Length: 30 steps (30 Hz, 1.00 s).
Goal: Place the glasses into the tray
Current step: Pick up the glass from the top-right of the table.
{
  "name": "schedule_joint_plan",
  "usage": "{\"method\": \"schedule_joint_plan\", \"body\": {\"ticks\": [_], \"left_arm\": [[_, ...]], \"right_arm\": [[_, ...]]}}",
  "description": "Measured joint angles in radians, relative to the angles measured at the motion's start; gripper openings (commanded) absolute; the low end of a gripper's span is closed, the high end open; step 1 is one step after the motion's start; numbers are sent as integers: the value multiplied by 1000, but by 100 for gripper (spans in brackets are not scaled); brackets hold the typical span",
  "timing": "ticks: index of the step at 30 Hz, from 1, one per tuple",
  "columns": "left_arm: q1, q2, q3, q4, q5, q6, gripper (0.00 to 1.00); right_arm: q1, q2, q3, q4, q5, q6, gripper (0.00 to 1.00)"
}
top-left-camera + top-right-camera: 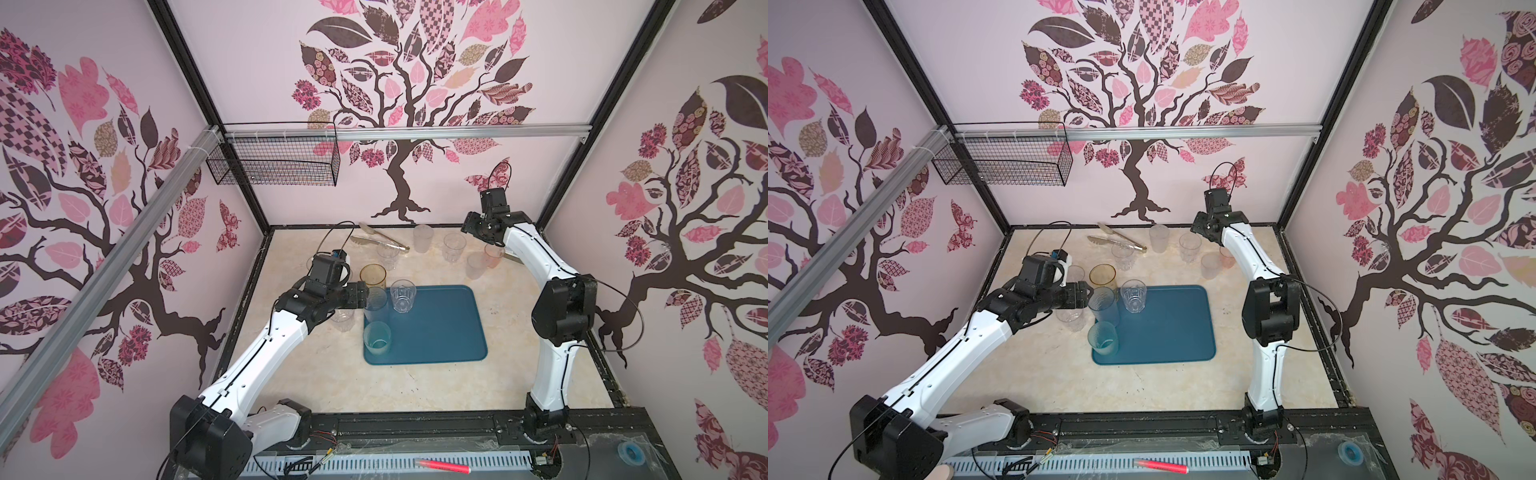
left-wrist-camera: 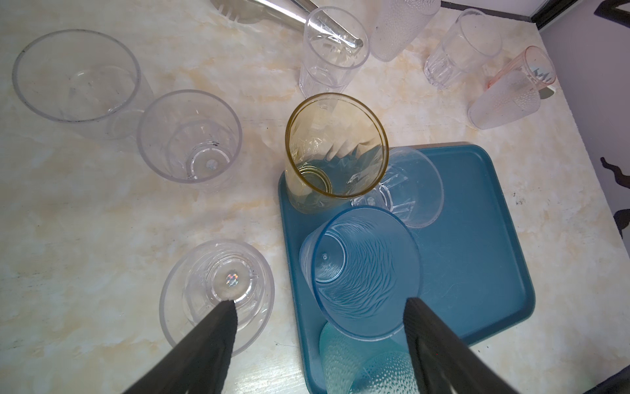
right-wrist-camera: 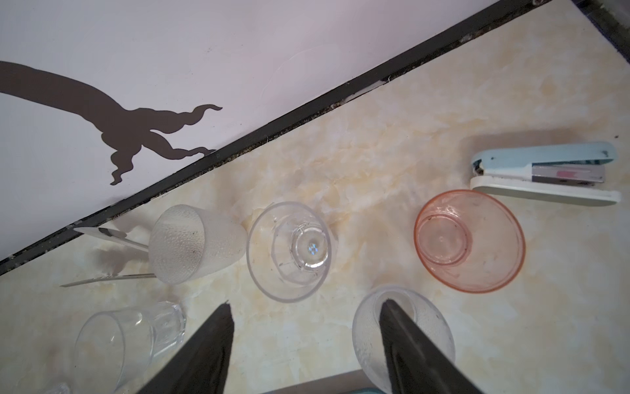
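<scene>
The teal tray [image 1: 449,332] [image 2: 477,238] lies mid-table. On its left side stand a clear faceted glass [image 1: 402,295], a rippled glass [image 1: 376,300] [image 2: 364,269] and a dotted frosted glass [image 1: 377,338]. An amber glass [image 1: 372,275] [image 2: 335,150] stands at the tray's far left corner. My left gripper [image 1: 358,296] [image 2: 320,307] hangs open above the tray's left edge, over the rippled glass and holding nothing. Far right, my open right gripper [image 1: 478,227] [image 3: 306,307] hovers over several loose glasses: pink [image 3: 468,240], clear [image 3: 289,250], frosted [image 3: 426,327].
Steel tongs [image 1: 380,241] lie at the back by a clear glass [image 1: 387,255]. More clear glasses [image 2: 189,136] [image 2: 216,283] stand left of the tray under my left arm. A stapler [image 3: 545,174] sits beside the pink glass. A wire basket [image 1: 274,162] hangs on the back wall.
</scene>
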Motion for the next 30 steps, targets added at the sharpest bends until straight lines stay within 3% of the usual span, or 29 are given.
{"method": "schedule_joint_plan", "body": {"ticks": [7, 24, 30], "left_arm": [[0, 3, 0, 18, 9, -10, 81], [0, 3, -1, 29, 9, -11, 81], [0, 3, -5, 38, 9, -11, 81]], "right_arm": [[-2, 130, 127, -14, 21, -26, 63], [-2, 221, 93, -14, -3, -27, 48], [-2, 257, 92, -15, -9, -30, 36]]}}
